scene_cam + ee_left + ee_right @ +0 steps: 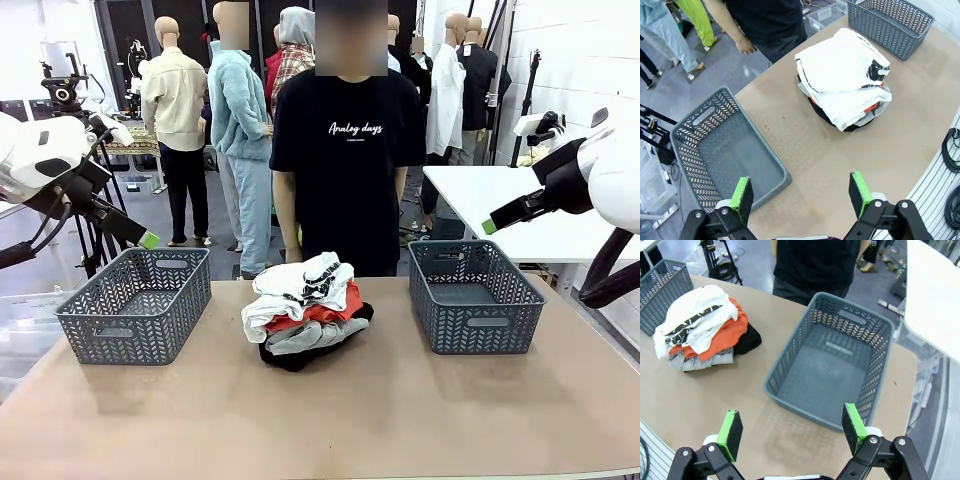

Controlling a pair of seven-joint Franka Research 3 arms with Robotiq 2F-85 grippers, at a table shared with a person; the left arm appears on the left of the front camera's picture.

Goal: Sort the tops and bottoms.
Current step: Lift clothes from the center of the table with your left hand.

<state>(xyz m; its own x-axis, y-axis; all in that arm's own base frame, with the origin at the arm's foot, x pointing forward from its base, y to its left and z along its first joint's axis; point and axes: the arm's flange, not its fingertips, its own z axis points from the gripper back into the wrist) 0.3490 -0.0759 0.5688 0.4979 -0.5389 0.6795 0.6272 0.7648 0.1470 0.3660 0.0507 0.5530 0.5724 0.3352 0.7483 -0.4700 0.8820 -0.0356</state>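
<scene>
A pile of folded clothes lies mid-table. The white top with black print [300, 285] [840, 70] [695, 315] is uppermost. Under it come the orange top [328, 312] [726, 332] and the light grey top [300, 338] [710, 360]. The plain black bottoms [300, 358] [747, 337] lie at the base. My left gripper [148, 240] [802, 195] hangs open high above the left basket, holding nothing. My right gripper [492, 225] [792, 427] hangs open high above the right basket, also with nothing in it.
Two empty grey plastic baskets flank the pile: the left one [135, 305] [725, 155] and the right one [475, 295] [830, 360]. A person in a black tee [345, 150] stands at the far edge behind the pile. A white table [500, 200] stands at the right.
</scene>
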